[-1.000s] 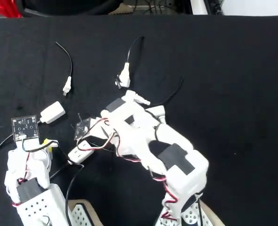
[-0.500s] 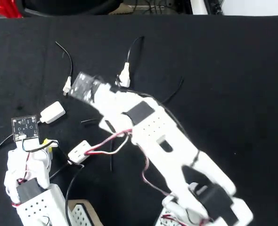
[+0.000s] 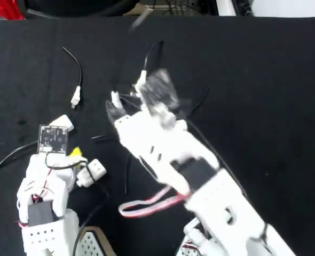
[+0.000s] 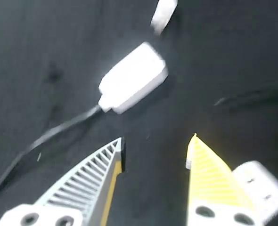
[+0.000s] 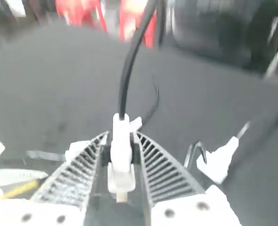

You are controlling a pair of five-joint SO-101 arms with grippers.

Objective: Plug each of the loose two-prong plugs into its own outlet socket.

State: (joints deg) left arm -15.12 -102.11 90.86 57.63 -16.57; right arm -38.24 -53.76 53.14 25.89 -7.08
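A black cloth-covered tabletop (image 3: 275, 96) stretches wide under the lights. Beyond its far edge sit a glossy red plastic object (image 3: 2, 9) at one corner, dark tangled cables (image 3: 173, 6) and a pale white surface (image 3: 288, 7).

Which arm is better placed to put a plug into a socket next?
Right. The right hand is shut on a plug, so it could probably carry it to a socket. The left hand is open and holds nothing; it hangs near a white socket block.

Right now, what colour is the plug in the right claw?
White plug, black cord; best in right wrist view.
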